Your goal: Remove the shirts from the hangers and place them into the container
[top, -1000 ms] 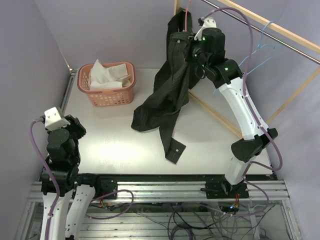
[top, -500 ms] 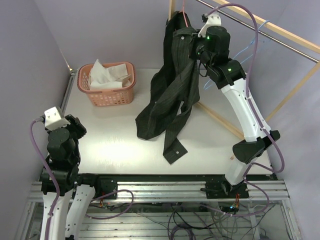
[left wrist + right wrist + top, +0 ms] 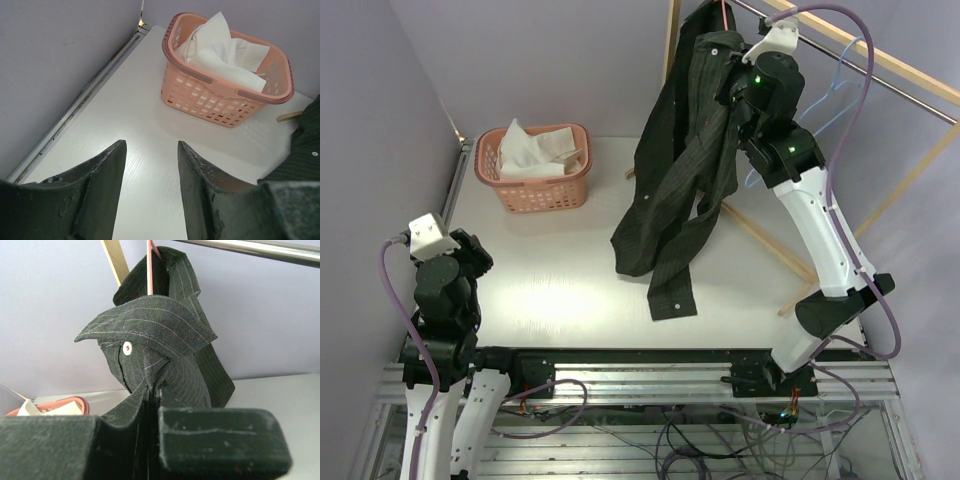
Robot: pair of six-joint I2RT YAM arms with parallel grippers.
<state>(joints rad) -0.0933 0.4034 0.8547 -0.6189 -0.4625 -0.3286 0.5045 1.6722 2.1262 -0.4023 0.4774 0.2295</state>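
**A:** Two shirts, two wire hangers, one basket. From the overhead camera, where is each one?

**B:** The dark pinstriped button-up shirt (image 3: 685, 170) is hanging from the thin pink wire hanger (image 3: 723, 12) at the top, a little right of centre. Its long axis is running down and leftward, and its tail is trailing on the white table (image 3: 560, 280). The plain white shirt (image 3: 535, 148) is lying bundled in the salmon-orange lattice plastic basket (image 3: 525, 195) at the far left. The light blue wire hanger (image 3: 838, 92) is hanging with no shirt on it, right of the dark shirt.

**A:** And the left wrist camera?

**B:** The left gripper (image 3: 150, 165) is holding its jaws apart above the table with nothing between them. The basket is lying just ahead, so this gripper is the nearer of the two to it.

**A:** The right wrist camera?

**B:** The right gripper (image 3: 150, 440) is pinching the dark shirt's front just under the collar, with its fingers pressed together on the cloth. The pink hook is rising straight above the grip toward the metal rail (image 3: 250, 247). The shirt is still hanging on that hook, to the right of the basket, which is sitting well apart.
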